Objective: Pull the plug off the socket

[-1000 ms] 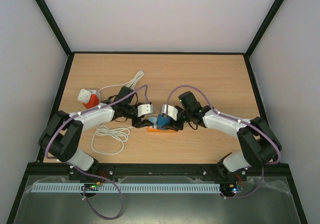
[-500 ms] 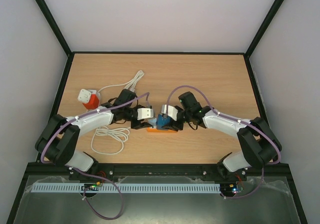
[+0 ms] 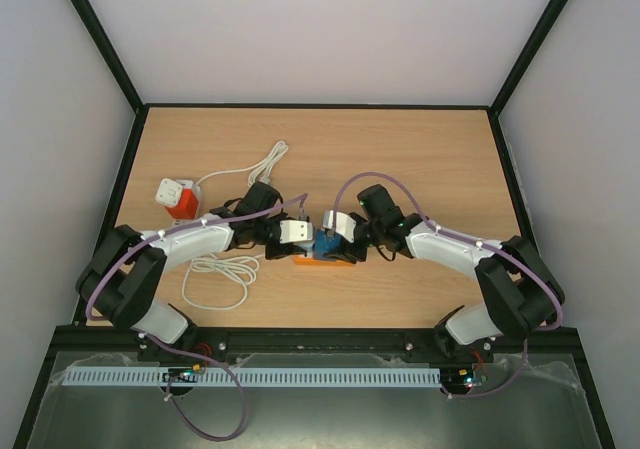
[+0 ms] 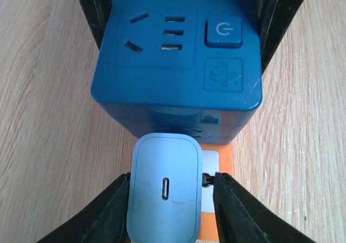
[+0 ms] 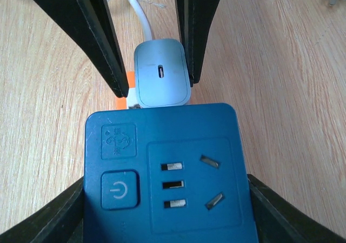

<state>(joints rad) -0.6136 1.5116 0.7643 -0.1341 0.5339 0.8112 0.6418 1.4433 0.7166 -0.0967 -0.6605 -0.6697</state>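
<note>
A blue cube socket (image 3: 325,241) (image 4: 175,53) (image 5: 167,172) stands on an orange base (image 3: 322,261) at mid-table. A pale blue plug (image 4: 165,189) (image 5: 161,72) sits in its left side face. My left gripper (image 4: 172,199) (image 3: 305,241) straddles the plug. One finger touches the plug's side, while a thin gap shows at the other finger (image 4: 238,205), so it is open. My right gripper (image 5: 165,199) (image 3: 332,239) is shut on the socket, its fingers pressed against two opposite sides. The top view hides the plug under the gripper heads.
A white and red cube socket (image 3: 175,197) stands at the left. Its white cable (image 3: 222,269) coils by the left arm and runs back toward the rear (image 3: 268,159). Black frame rails (image 3: 130,169) border the wooden table (image 3: 430,159).
My left gripper has slid right toward the socket and its jaws have narrowed around the plug. The right arm and the socket have not moved.
</note>
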